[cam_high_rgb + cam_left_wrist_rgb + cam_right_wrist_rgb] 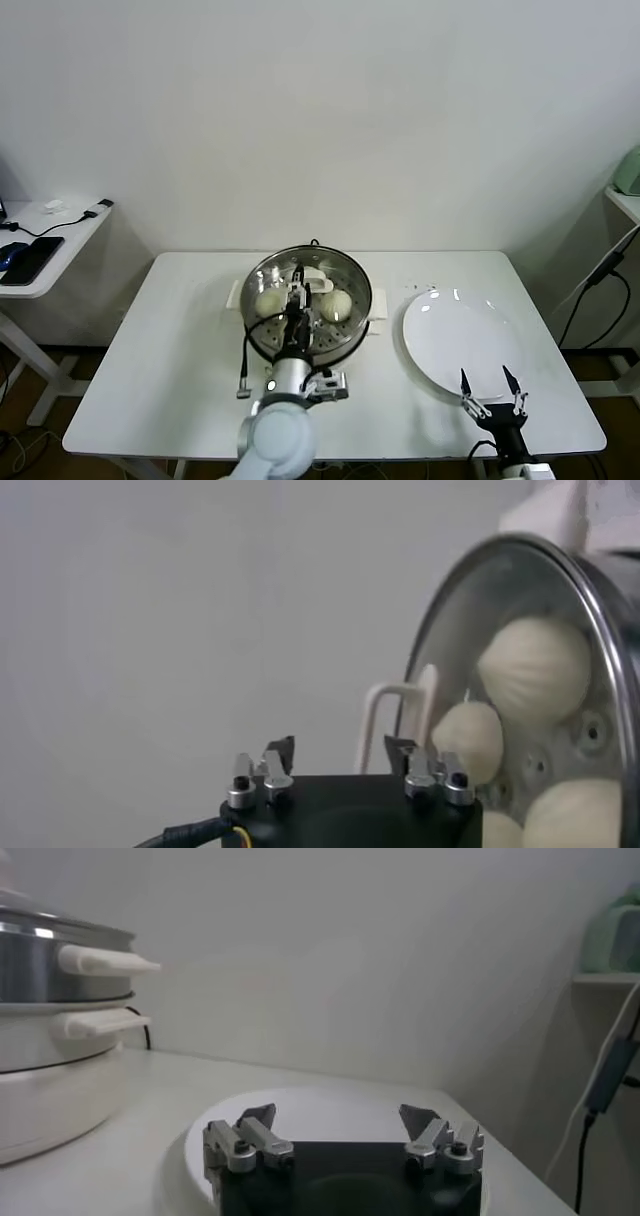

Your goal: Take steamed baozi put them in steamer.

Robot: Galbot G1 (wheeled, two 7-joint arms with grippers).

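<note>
Steamer: The shiny round steamer (pixel 307 303) sits in the middle of the white table (pixel 160 350). Its white side handles stick out on both sides.

Buns: I can see the steamed baozi (pixel 337 305) lying inside the steamer on the tray with little holes. From above, two show clearly, one on each side of the arm. The left wrist view shows more of them (pixel 532 667) close together, maybe four, but the edge of the view cuts some off.

Plate: The flat white plate (pixel 460 340) is just to the right of the steamer. Nothing is lying on it.

Left gripper: The left gripper (pixel 297 296) is over the steamer, between the two buns seen from above. Its fingers (pixel 280 748) are spread apart and hold nothing.

Right gripper: The right gripper (pixel 489 390) waits low at the near edge of the plate. Its fingers (pixel 258 1116) are spread wide too, with nothing between them.

Step now: It looks like the clear lid has just been let go on the steamer, because the open fingers sit right beside its white handle.

How far along: I think the job is nearly done or done, since the plate has no buns and the steamer is full.

Next move: The left arm should go straight up, slowly, so its fingers do not bump or drag the lid.
</note>
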